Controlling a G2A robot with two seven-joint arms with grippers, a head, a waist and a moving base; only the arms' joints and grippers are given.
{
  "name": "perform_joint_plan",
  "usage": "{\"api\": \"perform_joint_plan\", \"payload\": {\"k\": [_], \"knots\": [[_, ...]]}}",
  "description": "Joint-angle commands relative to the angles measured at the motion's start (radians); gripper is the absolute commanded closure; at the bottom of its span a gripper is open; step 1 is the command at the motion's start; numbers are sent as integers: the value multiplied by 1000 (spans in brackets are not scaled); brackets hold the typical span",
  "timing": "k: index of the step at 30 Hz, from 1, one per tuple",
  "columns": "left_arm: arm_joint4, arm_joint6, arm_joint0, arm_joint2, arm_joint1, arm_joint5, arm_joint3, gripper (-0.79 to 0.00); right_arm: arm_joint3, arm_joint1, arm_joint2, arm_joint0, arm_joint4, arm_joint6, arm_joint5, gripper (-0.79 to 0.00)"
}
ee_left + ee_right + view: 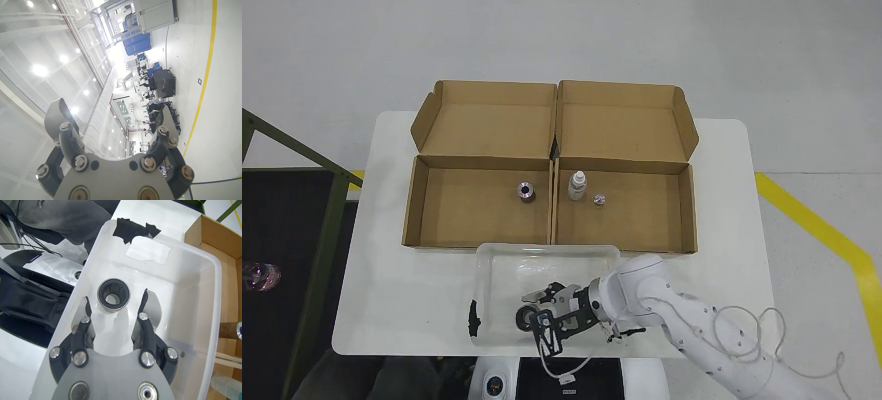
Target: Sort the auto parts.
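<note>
right gripper spread in bin | bearing just ahead, near wall | left gripper spread

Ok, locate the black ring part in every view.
Top view: black ring part, lower middle, in the clear bin, by the right claw.
Right wrist view: centre, on the bin floor.
Left wrist view: aimed up at the hall ceiling instead.
Shared landmark: black tape on the bin rim.

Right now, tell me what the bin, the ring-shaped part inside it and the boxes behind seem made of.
Bin: translucent plastic, glossy, with milky see-through walls.
Ring-shaped part: bright metal outer sleeve with a matte black liner, probably plastic or rubber.
Boxes: plain brown cardboard, matte, with folded flaps.
</note>
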Motion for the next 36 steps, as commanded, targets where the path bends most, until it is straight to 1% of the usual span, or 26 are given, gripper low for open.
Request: {"api": "perform_joint_plan", "payload": {"k": [1,19,26,29,31,36], "knots": [[0,0,0,0,0,0,0,-785,17,-5,-15,14,-8,-7,4,-489],[0,0,0,0,0,0,0,-785,151,-66,-137,126,-36,-79,45,-480],[0,0,0,0,0,0,0,-785,189,-83,-162,153,-37,-96,45,-437],[0,0,0,0,0,0,0,-785,204,-90,-172,163,-35,-104,44,-391],[0,0,0,0,0,0,0,-785,216,-96,-178,170,-34,-111,44,-385],[0,0,0,0,0,0,0,-785,233,-104,-179,185,-35,-128,52,-339]]}}
